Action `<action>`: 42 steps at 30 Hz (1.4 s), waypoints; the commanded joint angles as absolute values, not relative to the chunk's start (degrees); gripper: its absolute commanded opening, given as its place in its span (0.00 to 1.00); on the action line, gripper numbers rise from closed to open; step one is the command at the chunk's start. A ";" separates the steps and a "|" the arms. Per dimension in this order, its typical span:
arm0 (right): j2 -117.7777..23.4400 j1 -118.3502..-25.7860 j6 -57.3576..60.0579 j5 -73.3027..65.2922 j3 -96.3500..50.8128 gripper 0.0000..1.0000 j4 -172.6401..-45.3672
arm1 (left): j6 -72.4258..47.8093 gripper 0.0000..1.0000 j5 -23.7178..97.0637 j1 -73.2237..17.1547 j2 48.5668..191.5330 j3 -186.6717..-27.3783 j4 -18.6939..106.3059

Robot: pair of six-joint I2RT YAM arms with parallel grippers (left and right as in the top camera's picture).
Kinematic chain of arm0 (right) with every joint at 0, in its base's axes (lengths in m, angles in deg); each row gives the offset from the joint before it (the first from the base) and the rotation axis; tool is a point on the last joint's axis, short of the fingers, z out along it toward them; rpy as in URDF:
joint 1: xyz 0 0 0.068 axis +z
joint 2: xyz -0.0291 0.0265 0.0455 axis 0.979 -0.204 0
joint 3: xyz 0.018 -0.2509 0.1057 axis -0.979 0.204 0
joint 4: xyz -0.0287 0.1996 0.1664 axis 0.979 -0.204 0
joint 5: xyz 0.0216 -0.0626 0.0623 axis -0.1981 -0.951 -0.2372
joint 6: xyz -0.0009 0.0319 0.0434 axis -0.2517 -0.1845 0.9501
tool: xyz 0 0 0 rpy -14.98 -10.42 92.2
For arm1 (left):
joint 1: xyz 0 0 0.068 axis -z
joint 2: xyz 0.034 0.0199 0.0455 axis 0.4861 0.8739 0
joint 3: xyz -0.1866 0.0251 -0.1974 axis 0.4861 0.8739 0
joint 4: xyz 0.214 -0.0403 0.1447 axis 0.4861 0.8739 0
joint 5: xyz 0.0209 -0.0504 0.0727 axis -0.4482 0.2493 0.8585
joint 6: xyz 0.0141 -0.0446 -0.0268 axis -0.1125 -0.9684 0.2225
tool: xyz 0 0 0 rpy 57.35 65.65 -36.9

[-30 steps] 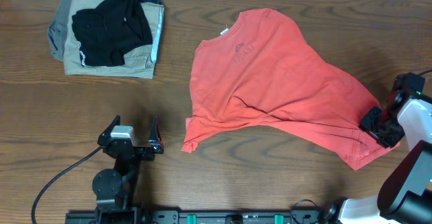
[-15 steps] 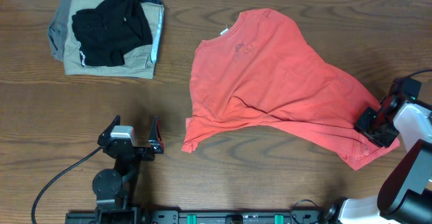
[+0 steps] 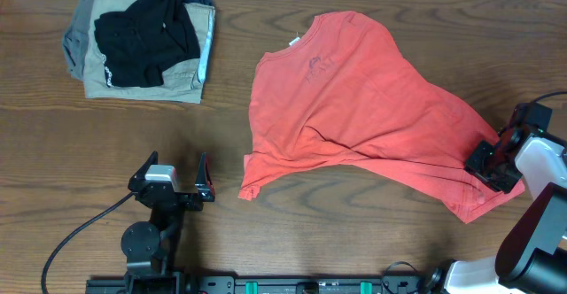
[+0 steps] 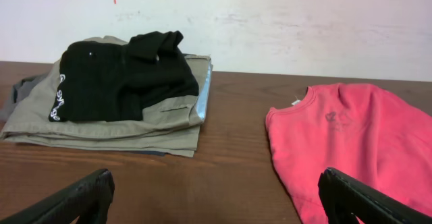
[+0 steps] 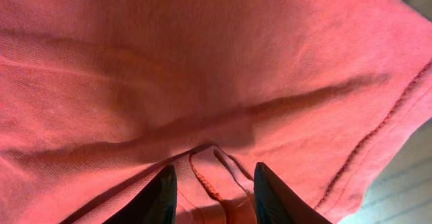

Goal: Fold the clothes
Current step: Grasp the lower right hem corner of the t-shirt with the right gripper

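T-shirt [image 3: 354, 108]: red-orange, short-sleeved, lying loose on the right half of the table [image 3: 266, 241]; collar towards the far edge, body slanting down to the right.
Lie of the cloth: not flat; a long crease runs across the lower part, and one sleeve [image 3: 250, 186] pokes out at the near left.
Right gripper [image 5: 216, 191]: at the shirt's right-hand hem corner, fingers [image 5: 165, 197] part open astride a raised ridge of fabric.
Hard to make out: a faint mark below the collar, unreadable; a tiny white neck label [image 3: 297, 39].
Fabric: soft matte knit, stitched hem line.
Left gripper [image 3: 174, 172]: spread wide over bare wood, well apart from the shirt.
Far left: black garment [image 3: 146, 33] on a pile of folded khaki and grey garments [image 3: 190, 86].
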State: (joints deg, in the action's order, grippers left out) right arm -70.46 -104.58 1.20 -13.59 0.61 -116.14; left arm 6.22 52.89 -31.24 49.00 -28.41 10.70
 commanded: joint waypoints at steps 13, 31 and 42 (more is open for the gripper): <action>-70.50 -104.80 0.89 -13.02 2.20 0.32 -115.18 | 6.98 0.98 52.37 -31.37 48.63 -27.38 12.54; -70.46 -104.80 1.18 -12.85 -0.84 0.01 -117.50 | 6.96 0.98 52.37 -31.37 48.63 -27.38 12.54; -70.50 -104.80 1.28 -13.15 -1.21 0.48 -117.95 | 6.96 0.98 52.37 -31.37 48.63 -27.38 12.54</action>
